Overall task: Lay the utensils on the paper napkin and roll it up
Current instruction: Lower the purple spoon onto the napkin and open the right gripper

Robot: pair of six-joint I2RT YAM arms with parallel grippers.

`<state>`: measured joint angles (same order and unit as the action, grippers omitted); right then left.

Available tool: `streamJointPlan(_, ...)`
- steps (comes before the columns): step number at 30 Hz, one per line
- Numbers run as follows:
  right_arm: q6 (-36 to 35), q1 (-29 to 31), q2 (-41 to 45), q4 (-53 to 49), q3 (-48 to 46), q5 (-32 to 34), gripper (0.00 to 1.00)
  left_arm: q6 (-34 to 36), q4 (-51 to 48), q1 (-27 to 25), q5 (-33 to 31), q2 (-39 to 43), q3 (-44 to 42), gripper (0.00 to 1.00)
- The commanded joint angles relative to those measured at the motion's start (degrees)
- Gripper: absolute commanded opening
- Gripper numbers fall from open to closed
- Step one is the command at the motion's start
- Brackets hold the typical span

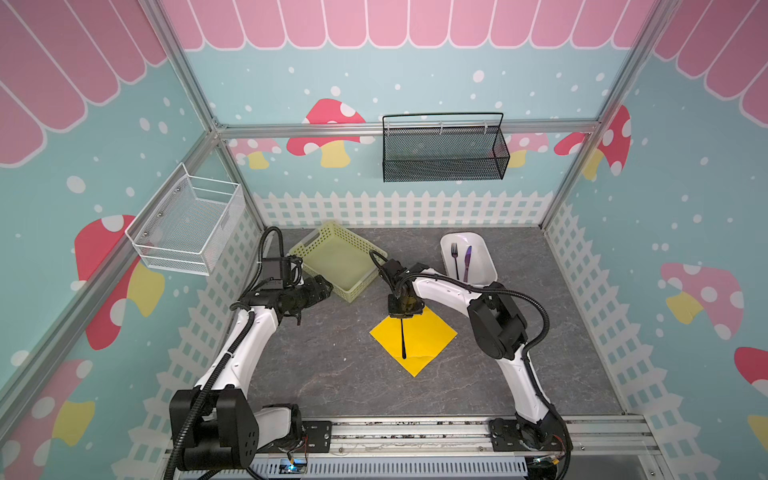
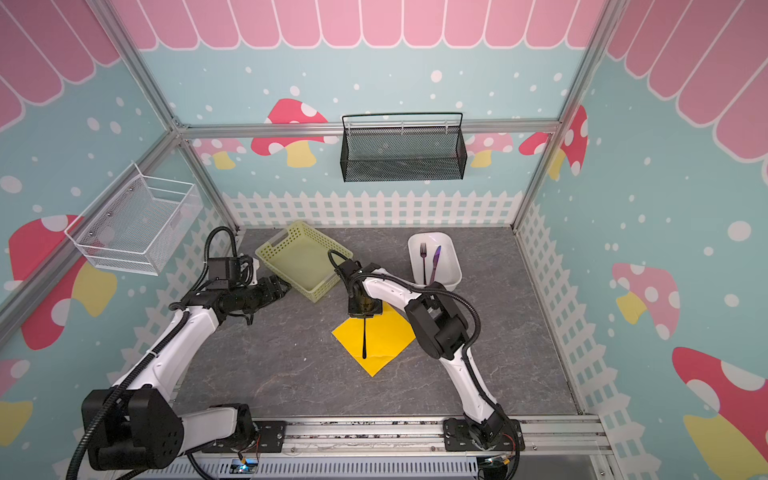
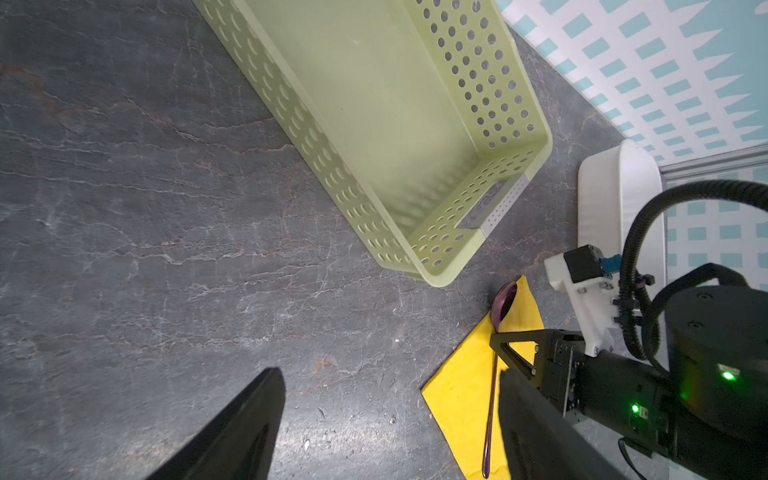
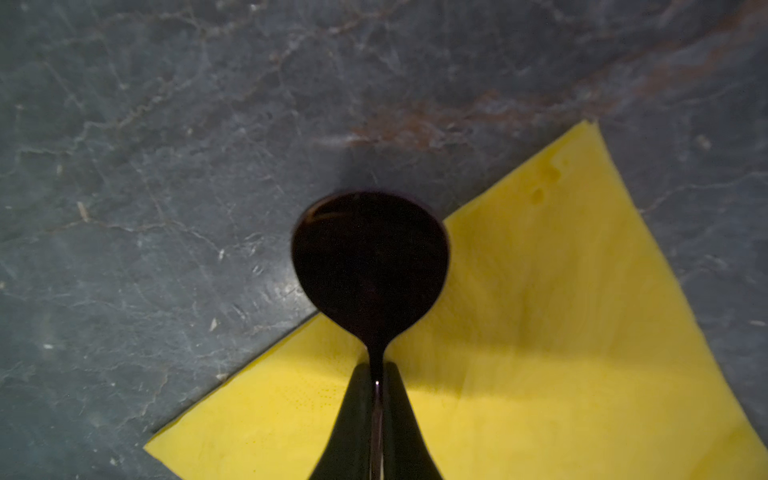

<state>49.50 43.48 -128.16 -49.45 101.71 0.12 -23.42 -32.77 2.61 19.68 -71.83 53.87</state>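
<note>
Grey stone-look tabletop [image 1: 332, 386] fills the lower middle of both top views. Bare room is seen along its near edge, beside the aluminium rail [image 1: 415, 434], and to the lower left of the paper napkin [image 1: 430, 338]. That sheet is laid flat as a diamond just right of centre, its visible edges apart from other things.

Across it the spoon [image 1: 403, 338] is set with its handle pointing toward the bottom of the frame. Its neck is pinched between the closed jaws of the right gripper [image 4: 376, 372], and in the right wrist view its bowl is seen overhanging the napkin's edge above the table. Whether the handle fully rests on the sheet cannot quite be told.

Left of centre, the left gripper [image 1: 323, 286] is held with its jaws wide apart and nothing between them, close to the near corner of the pale green basket [image 1: 318, 243], whose floor is seen bare.

Farther back, at upper right of the table, the fork [image 1: 455, 259] and knife [image 1: 468, 262] are laid side by side in the white tray [image 1: 486, 259], whose near end is crossed by the right forearm.

A white wire basket [image 1: 187, 224] and a black mesh basket [image 1: 444, 153] are hung on the walls.
</note>
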Motion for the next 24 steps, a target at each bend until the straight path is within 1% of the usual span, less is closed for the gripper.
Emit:
streamJointPlan(1,2.5,-0.4,2.2,-1.7,-1.7,1.6,0.08,0.3,-0.5,0.5,-0.6,0.2,-0.3,0.82)
streamJointPlan(14,3.9,-1.9,5.8,0.9,-6.2,2.2,0.07,0.2,-0.5,0.5,-0.5,0.4,-0.3,0.82)
streamJointPlan(24,3.3,-2.7,4.4,2.4,-4.8,0.3,0.07,0.3,-0.6,0.5,-0.7,0.5,-0.3,0.82)
